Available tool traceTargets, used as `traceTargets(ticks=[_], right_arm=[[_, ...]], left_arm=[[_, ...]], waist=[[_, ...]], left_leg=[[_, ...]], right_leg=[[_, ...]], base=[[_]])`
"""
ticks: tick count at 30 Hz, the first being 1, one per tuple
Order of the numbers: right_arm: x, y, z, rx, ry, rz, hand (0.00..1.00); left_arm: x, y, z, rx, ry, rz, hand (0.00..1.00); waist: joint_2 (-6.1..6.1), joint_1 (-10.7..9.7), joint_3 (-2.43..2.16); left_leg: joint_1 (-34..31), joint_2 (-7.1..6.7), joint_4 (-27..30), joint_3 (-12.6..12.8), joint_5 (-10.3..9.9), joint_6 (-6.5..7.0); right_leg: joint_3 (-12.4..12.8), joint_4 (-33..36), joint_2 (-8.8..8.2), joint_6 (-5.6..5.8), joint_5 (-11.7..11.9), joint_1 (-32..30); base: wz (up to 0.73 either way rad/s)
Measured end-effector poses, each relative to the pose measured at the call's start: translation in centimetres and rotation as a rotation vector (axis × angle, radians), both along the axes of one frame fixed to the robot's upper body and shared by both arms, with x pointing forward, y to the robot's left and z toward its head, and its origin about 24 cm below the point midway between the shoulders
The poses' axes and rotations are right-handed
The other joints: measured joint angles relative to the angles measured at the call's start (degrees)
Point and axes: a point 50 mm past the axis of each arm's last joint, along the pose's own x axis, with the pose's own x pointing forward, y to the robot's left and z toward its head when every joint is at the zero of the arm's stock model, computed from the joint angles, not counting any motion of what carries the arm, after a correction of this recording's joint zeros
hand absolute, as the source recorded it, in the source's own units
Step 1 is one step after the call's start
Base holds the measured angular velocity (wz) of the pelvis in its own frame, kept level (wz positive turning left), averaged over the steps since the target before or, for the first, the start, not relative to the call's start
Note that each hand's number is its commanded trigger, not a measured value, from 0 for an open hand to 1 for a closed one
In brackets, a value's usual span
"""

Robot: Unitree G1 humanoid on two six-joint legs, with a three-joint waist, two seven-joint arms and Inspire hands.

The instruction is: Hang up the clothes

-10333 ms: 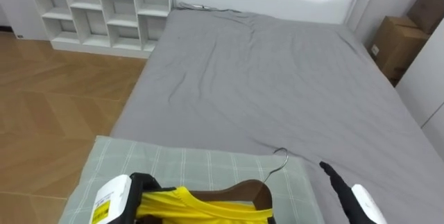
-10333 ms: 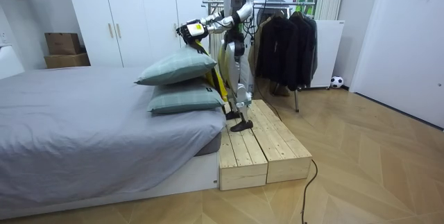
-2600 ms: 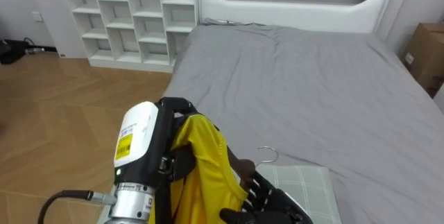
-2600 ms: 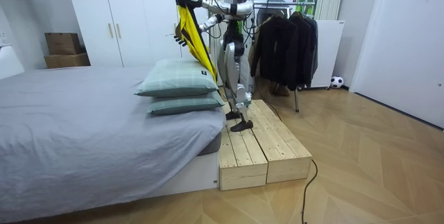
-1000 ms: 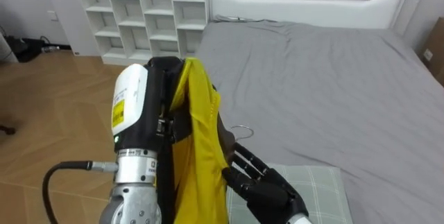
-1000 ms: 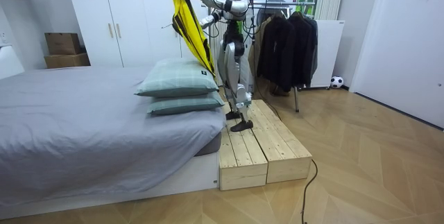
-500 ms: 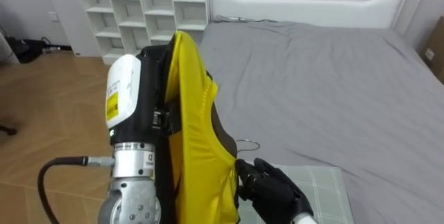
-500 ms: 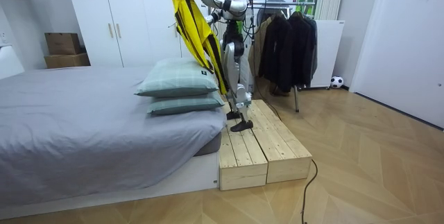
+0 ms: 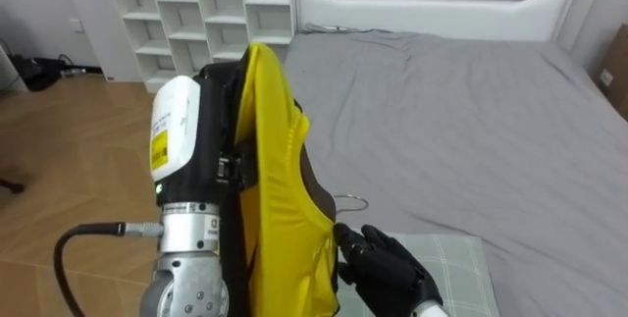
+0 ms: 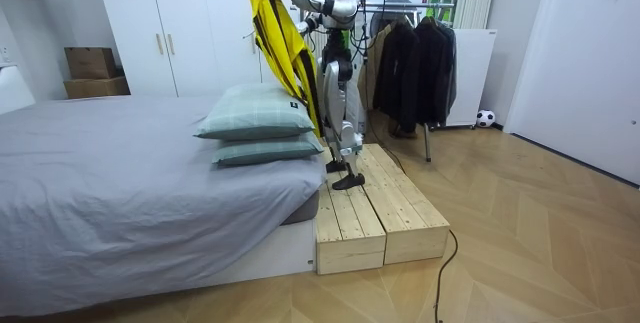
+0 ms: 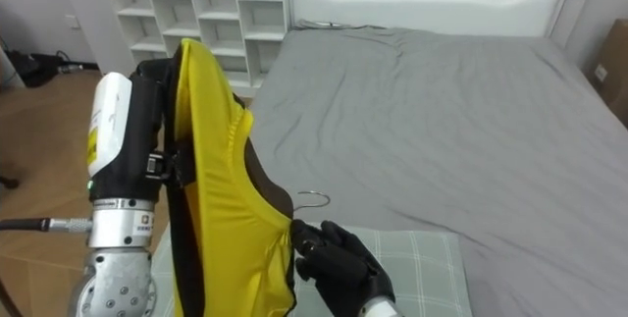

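— Where is the yellow garment (image 9: 280,199)?
— Up high at the near left, draped over the raised left hand (image 9: 224,121) and falling in a long fold past that wrist.
— Is that hand closed on it?
— Yes, though the cloth lies over it.
— And the hanger (image 9: 312,189)?
— Inside the garment. Brown wood shows at the opening, and the wire hook sticks out to the right.
— The right hand (image 9: 392,268)?
— Just below the hook, closed on the edge of the cloth.
— What lies about them?
— A green checked pillow (image 9: 456,258) under the right hand, the grey bed (image 9: 471,111) running far and right, a white shelf unit (image 9: 196,13) at the far left.
— And the robot itself?
— In the room view it stands upright on a wooden platform (image 10: 375,213) by the pillows, with a rack (image 10: 410,63) of dark coats behind it.
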Motion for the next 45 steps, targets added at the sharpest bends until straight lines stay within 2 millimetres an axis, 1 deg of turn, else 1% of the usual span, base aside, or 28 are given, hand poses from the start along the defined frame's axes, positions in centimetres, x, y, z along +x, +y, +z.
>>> traceTargets(ticks=[7, 13, 23, 25, 29, 35, 38, 40, 45], right_arm=[[0.7, 0.8, 0.8, 0.068, -0.028, 0.014, 0.00], [1.0, 0.9, 1.1, 0.076, -0.055, 0.021, 0.00], [0.9, 0.9, 1.1, -0.004, -0.110, 0.084, 0.00], [0.9, 0.6, 1.1, -0.031, -0.124, 0.100, 0.00], [0.9, 0.4, 1.2, -0.046, -0.148, 0.125, 0.00], [0.9, 0.3, 1.2, -0.047, -0.151, 0.128, 0.00], [0.8, 0.2, 0.9, -0.059, -0.147, 0.137, 0.00], [0.7, -0.2, 0.4, -0.078, -0.128, 0.132, 0.00], [0.8, -1.3, 0.0, -0.089, -0.105, 0.086, 0.00]], left_arm=[[-0.1, -0.6, -0.2, 0.017, 0.016, -0.036, 1.00], [0.0, -0.6, -0.3, 0.033, 0.034, -0.054, 1.00], [0.0, -0.5, -0.4, 0.053, 0.046, -0.064, 1.00], [0.0, -0.5, -0.4, 0.056, 0.048, -0.066, 1.00], [0.0, -0.5, -0.4, 0.062, 0.056, -0.074, 1.00], [0.0, -0.5, -0.4, 0.064, 0.057, -0.074, 1.00], [0.0, -0.5, -0.4, 0.077, 0.054, -0.071, 1.00], [0.0, -0.5, -0.4, 0.088, 0.052, -0.069, 1.00], [0.1, -0.2, -0.4, 0.099, 0.058, -0.069, 1.00]], waist=[[0.00, -0.1, 0.00], [-0.04, 0.0, 0.00], [-0.39, 0.0, 0.12], [-0.63, 0.0, 0.17], [-1.02, -0.1, 0.12], [-1.02, -0.1, 0.12], [-1.01, -0.1, 0.12], [-0.99, -0.2, 0.12], [-0.92, -0.2, 0.09]], left_leg=[[0.0, 0.00, 0.1, 0.0, 0.0, 0.00], [0.1, 0.03, 0.1, -0.2, 0.0, 0.00], [0.0, 0.07, 0.1, -0.3, 0.0, 0.00], [0.0, 0.05, 0.1, -0.3, 0.0, 0.00], [0.0, 0.06, 0.1, -0.3, 0.0, 0.00], [0.0, 0.06, 0.0, -0.3, 0.0, 0.00], [-0.1, 0.04, 0.0, -0.4, 0.0, 0.00], [-0.2, -0.01, 0.0, -0.5, 0.0, -0.01], [-0.3, 0.00, 0.0, -0.7, 0.0, -0.01]], right_leg=[[-0.1, 0.0, 0.00, 0.00, 0.0, 0.0], [-0.3, 0.0, -0.03, 0.00, 0.0, -0.1], [-0.9, 0.0, -0.08, 0.00, 0.0, -0.2], [-0.9, 0.0, -0.07, 0.00, 0.0, -0.2], [-0.9, 0.0, -0.07, 0.00, 0.0, -0.1], [-0.9, -0.1, -0.06, 0.00, 0.0, 0.0], [-0.9, -0.1, 0.01, 0.00, 0.0, 0.0], [-1.0, -0.1, 0.03, 0.00, 0.0, 0.0], [-0.9, -0.1, 0.02, 0.00, 0.0, 0.0]], base=[[0.00], [0.00], [0.00], [0.00], [0.00], [0.00], [0.00], [0.02], [0.00]])
